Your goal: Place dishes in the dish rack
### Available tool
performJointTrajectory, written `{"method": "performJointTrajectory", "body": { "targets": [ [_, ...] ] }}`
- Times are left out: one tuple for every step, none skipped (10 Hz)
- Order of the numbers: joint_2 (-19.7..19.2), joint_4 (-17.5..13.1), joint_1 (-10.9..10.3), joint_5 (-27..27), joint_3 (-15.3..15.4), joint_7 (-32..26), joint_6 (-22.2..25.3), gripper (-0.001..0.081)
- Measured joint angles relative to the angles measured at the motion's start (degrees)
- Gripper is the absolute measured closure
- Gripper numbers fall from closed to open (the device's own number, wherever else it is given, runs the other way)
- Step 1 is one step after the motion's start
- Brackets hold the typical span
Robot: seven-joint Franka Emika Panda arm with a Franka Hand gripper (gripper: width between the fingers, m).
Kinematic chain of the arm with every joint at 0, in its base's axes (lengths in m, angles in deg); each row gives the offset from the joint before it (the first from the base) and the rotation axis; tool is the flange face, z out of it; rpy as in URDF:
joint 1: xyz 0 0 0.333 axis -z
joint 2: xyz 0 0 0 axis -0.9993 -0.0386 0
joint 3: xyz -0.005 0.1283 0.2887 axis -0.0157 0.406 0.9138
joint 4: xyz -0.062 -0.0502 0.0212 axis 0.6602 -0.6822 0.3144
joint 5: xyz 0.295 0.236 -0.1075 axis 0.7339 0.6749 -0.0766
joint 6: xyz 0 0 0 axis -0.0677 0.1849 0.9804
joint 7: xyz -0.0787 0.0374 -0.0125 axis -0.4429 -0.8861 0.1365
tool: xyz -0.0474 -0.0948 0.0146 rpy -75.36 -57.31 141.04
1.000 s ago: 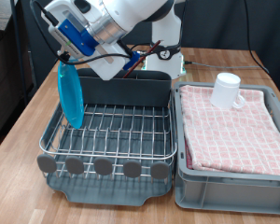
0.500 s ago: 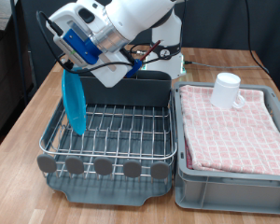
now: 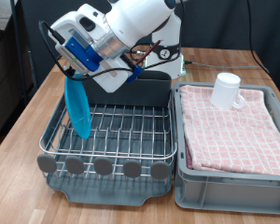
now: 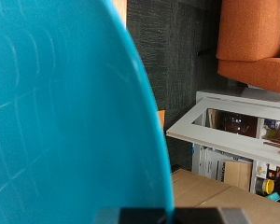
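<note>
A: Surface first. Wooden table [image 3: 28, 117], dark backdrop behind it; the wrist view shows an orange chair [image 4: 254, 42] and a white shelf [image 4: 235, 121] in the room beyond.

B: Gripper position?

A: Gripper [image 3: 73, 73] hangs over the end of the dish rack [image 3: 107, 131] at the exterior view's left, tilted, with blue housing and cables on the wrist. It is grasping the light-blue plate [image 3: 77, 107] by its top rim.

B: Confirmed between the fingers?

A: The rim runs straight up into the gripper in the exterior view, and the plate fills most of the wrist view [image 4: 70, 112]. The fingertips themselves are hidden by the plate, so contact is read from that.

B: Plate attitude?

A: On edge, directly below the gripper, leaning slightly, with its lower edge down among the rack wires. Whether it rests on the wires I cannot tell.

B: Other dishes?

A: White mug [image 3: 227, 91] is well apart from the gripper, toward the exterior view's right, upside down on the pink checkered cloth [image 3: 233, 126] in the grey bin [image 3: 229, 182]. Spoon not identifiable.

B: Caddy?

A: Grey utensil caddy [image 3: 145, 89] stands just beside the gripper, on the rack's far side.
</note>
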Motion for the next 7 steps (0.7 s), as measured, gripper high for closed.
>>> {"method": "performJointTrajectory", "body": {
  "targets": [
    [-0.26, 0.18, 0.07, 0.00, -0.10, 0.12, -0.57, 0.0791],
    [-0.48, 0.31, 0.20, 0.00, -0.14, 0.20, -1.11, 0.0791],
    [-0.76, 0.38, 0.35, 0.01, -0.16, 0.25, -1.60, 0.0791],
    [-1.06, 0.50, 0.57, 0.07, -0.15, 0.27, -2.29, 0.0791],
    [-1.26, 0.65, 0.82, 0.24, -0.14, 0.27, -2.90, 0.0791],
    [-1.49, 0.79, 1.05, 0.62, -0.13, 0.27, -3.67, 0.0791],
    [-1.64, 0.89, 1.32, 1.12, -0.05, 0.22, -4.53, 0.0791]
  ]
}}
